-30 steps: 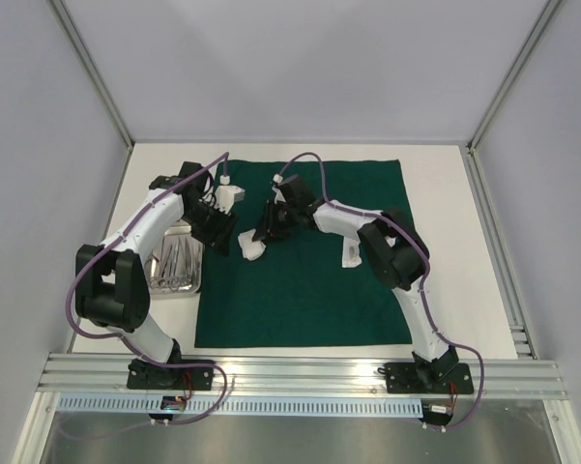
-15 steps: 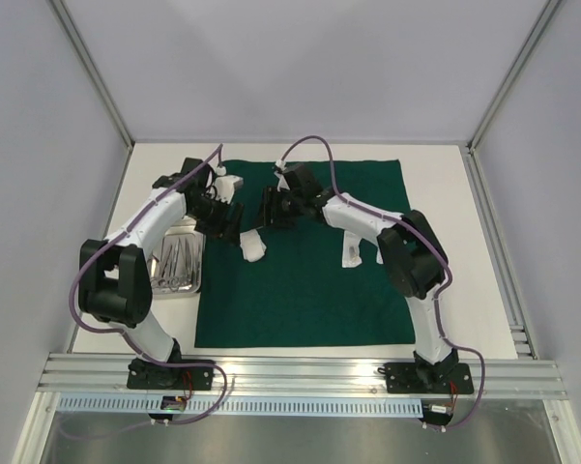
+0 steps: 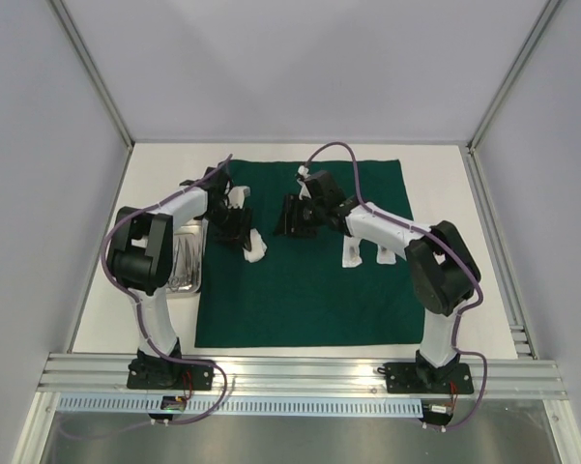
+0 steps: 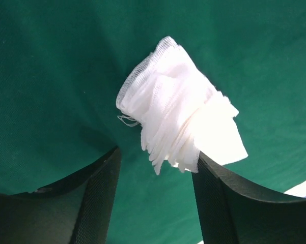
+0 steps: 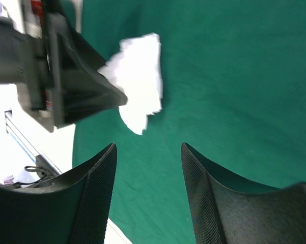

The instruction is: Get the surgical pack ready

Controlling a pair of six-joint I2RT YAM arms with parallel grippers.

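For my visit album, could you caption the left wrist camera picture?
Open left fingers hover by a folded stack of white gauze pads lying on the green drape.

No readable text, label or number appears anywhere.

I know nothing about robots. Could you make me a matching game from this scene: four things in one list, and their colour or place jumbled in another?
Things:
1. gauze
2. tray
3. drape
4. right gripper

Descriptions:
A. steel, on the bare table left of the drape
B. black, open above the drape
C. white, lying on the drape
D. dark green, spread flat

Pairs: 1-C, 2-A, 3-D, 4-B
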